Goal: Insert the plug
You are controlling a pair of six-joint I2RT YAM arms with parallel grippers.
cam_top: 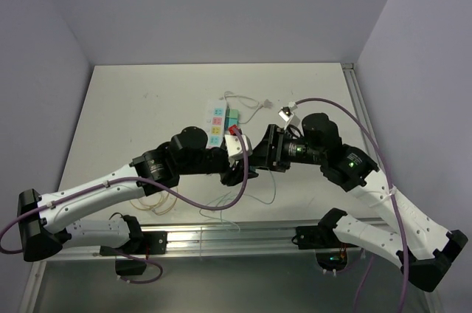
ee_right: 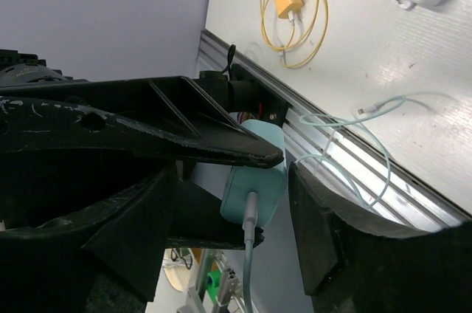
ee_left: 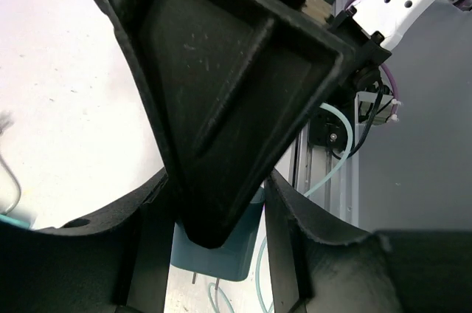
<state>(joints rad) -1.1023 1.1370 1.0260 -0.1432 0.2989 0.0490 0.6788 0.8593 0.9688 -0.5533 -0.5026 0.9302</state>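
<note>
Left wrist first: a big black finger (ee_left: 221, 106) from the opposite side looms closest, and behind it the left gripper (ee_left: 220, 239) pinches the teal plug (ee_left: 237, 254) between both jaws. Right wrist: the right gripper (ee_right: 234, 202) stands spread, straddling the plug with a gap on one side, its cable (ee_right: 248, 261) running back between the jaws. From above, both grippers meet nose to nose, with the power strip (cam_top: 219, 125) just beyond the jaws.

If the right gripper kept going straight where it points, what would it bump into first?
Probably the teal plug, held in the left gripper and sitting between the right gripper's open jaws; depth is hard to judge.
</note>
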